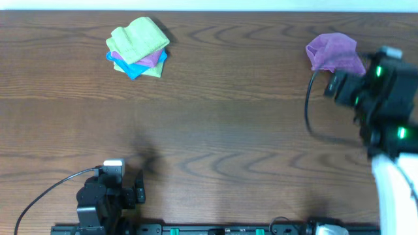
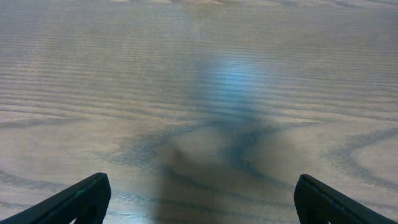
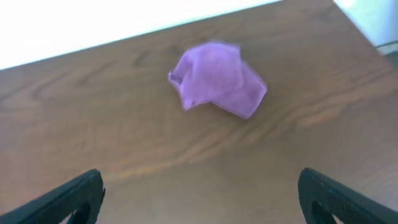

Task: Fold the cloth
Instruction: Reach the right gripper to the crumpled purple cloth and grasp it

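Left gripper (image 2: pixel 202 202): jaws wide apart, nothing between them, only bare table (image 2: pixel 199 74) below. Right gripper (image 3: pixel 200 196): jaws spread wide too, empty, above the wood on the near side of the cloth (image 3: pixel 217 81), not touching it. The cloth is a crumpled lilac heap near the table's far right edge.

Surface is brown wood grain, with a soft glare patch in the left wrist view. White strip (image 3: pixel 93 25) beyond the far edge.

Counts: two arms, one lilac cloth, one stack of folded cloths (image 1: pixel 138 47) at far left, lime-green on top, purple and blue layers showing under it.

Only overhead shows the stack and a black cable (image 1: pixel 307 114) by the right arm. Right wrist shows the cloth's creases. Left wrist shows only wood.
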`<control>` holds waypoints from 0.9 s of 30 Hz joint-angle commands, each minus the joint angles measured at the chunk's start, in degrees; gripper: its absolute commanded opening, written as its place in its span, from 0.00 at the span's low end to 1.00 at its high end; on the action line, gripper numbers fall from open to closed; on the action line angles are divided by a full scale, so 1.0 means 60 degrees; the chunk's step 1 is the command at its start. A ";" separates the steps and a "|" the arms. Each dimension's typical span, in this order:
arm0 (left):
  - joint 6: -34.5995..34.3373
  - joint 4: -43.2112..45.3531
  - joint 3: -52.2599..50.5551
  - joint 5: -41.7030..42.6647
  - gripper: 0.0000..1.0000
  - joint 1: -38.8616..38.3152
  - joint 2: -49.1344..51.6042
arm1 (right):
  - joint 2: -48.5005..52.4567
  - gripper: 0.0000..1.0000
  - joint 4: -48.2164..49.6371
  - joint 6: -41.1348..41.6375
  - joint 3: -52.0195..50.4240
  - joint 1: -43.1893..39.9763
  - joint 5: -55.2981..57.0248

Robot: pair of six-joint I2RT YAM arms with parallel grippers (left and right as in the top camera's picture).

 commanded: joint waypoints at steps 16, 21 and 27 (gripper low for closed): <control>0.0211 -0.0433 -0.0175 -0.0211 0.95 -0.0047 -0.0062 | 0.6047 0.99 0.0976 0.0739 0.4069 -0.1548 -0.0153; 0.0211 -0.0433 -0.0175 -0.0211 0.96 -0.0047 -0.0062 | 0.6983 0.99 0.1552 0.0736 0.4065 -0.1712 -0.0612; 0.0211 -0.0433 -0.0175 -0.0211 0.95 -0.0047 -0.0062 | 0.7996 0.99 0.2025 0.0561 0.4058 -0.1716 -0.0288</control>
